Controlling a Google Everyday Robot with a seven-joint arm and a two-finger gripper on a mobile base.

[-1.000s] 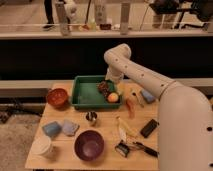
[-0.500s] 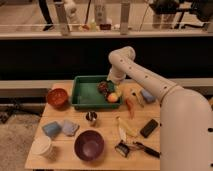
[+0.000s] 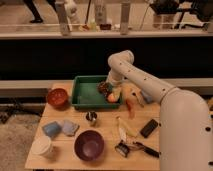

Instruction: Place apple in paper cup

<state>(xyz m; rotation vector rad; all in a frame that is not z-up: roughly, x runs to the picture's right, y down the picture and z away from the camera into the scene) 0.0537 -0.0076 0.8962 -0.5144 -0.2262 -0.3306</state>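
1. paper cup (image 3: 42,146) – upright at the front-left corner of the table (image 3: 70,113), well apart from the apple.
2. apple (image 3: 113,97) – right end of the green tray (image 3: 82,93), just beside a dark bumpy cluster (image 3: 104,87).
3. gripper (image 3: 115,90) – down at the apple; can't tell if it's gripping. I'd confirm the hold, lift clear of the tray wall, and release centred over the cup rim.
4. No readable labels or writing.

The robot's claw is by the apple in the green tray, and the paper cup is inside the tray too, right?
Not quite. The claw is by the apple in the green tray, but the paper cup is not in the tray. The camera view shows it standing on the table, at a near corner, beside the purple bowl.
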